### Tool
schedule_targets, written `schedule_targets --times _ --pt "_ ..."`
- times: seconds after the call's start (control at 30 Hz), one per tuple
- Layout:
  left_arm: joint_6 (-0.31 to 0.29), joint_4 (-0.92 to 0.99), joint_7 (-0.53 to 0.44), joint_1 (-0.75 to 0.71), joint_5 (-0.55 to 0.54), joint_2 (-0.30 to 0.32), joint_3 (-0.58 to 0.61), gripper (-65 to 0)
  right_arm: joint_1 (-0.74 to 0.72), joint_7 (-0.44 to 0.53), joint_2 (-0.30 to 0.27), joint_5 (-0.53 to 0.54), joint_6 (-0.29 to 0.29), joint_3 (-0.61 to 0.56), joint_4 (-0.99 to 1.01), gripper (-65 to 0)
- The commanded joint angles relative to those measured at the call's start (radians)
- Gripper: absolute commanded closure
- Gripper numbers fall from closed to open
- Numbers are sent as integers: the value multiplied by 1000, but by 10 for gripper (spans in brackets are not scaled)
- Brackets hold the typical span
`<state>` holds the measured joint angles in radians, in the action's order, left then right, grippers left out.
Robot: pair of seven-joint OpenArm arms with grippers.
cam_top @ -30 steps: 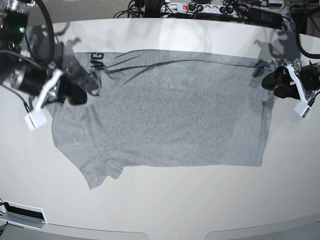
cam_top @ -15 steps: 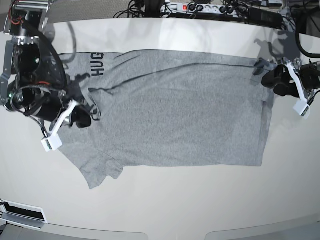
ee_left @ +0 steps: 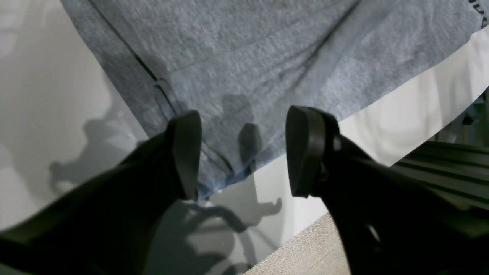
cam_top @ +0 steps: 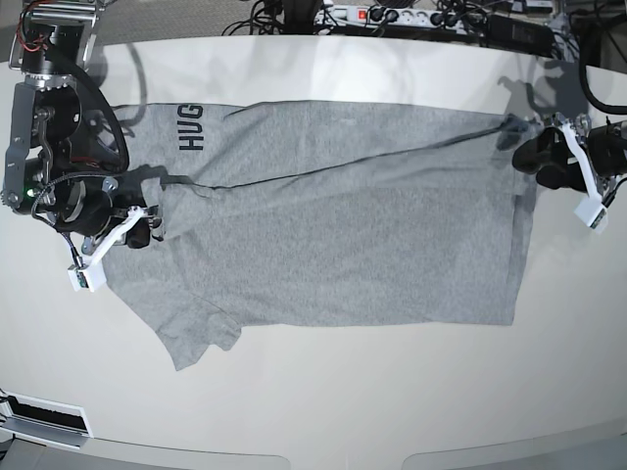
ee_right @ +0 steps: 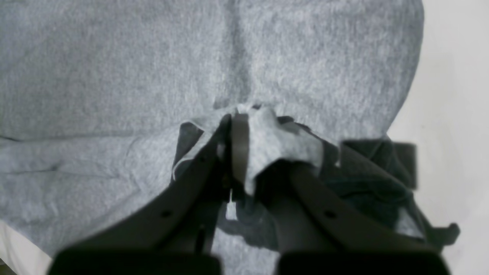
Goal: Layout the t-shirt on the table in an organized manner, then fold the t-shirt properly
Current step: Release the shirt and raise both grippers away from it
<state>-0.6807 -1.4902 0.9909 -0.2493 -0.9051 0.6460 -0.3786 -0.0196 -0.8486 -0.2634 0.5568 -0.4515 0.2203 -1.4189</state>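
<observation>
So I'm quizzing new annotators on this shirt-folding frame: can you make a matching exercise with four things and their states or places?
Things:
1. left gripper
2. right gripper
3. t-shirt
4. black lettering

States or places:
A. pinched shut on a bunch of grey fabric
B. spread over the white table
C. open above a hem corner
D. on the cloth, next to the right arm

Pairs: 1-C, 2-A, 3-B, 4-D

Clutter beyond the far edge

We see a white power strip (cam_top: 377, 15) at the top centre, tangled black cables (cam_top: 265, 15) beside it, and grey carpet (cam_top: 167, 18) at upper left.
</observation>
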Motion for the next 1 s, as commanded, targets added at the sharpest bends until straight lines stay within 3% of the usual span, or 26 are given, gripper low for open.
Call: schedule_targets --times 0.0,0.07,0.1,0.2,0.27,0.37,0.47,0.57,0.67,0.73,0.83,0.97 --pt "0 -10 -18 9 -18 22 -9 -360 -22 22 -8 9 -1 5 -14 0" --pt "0 -10 -18 10 -18 22 -9 -360 -22 23 2 -10 0 5 -14 0" --pt "0 -10 -18 11 -17 22 -9 -360 -22 23 6 -20 1 5 -14 -35" --pt "1 -10 -18 14 -16 30 -9 -360 -26 27 8 -63 52 5 -14 -216" --pt "1 -10 -18 16 -16 42 -9 -360 -41 24 5 -93 93 11 -14 -298" --pt "1 -10 -19 18 -20 68 -9 -360 -71 -4 -5 -81 93 40 -15 -302" --pt "1 -10 -18 17 -20 89 -13 -360 -101 -65 -6 -16 3 106 -32 -302" --pt "2 -10 -14 17 -20 88 -43 -360 -105 -157 -9 121 -88 196 -66 -302" --pt "60 -10 -15 17 -24 88 -87 -360 -99 -286 -32 290 -165 269 -73 -302" --pt "97 -10 -10 10 -47 87 -122 -360 -68 -339 -58 395 -192 304 -73 -302" --pt "97 -10 12 -12 -85 82 -161 -360 21 -391 -88 534 -233 340 -73 -302" --pt "93 -10 13 -28 -77 79 -166 -360 144 -406 -94 576 -247 370 -73 -302"
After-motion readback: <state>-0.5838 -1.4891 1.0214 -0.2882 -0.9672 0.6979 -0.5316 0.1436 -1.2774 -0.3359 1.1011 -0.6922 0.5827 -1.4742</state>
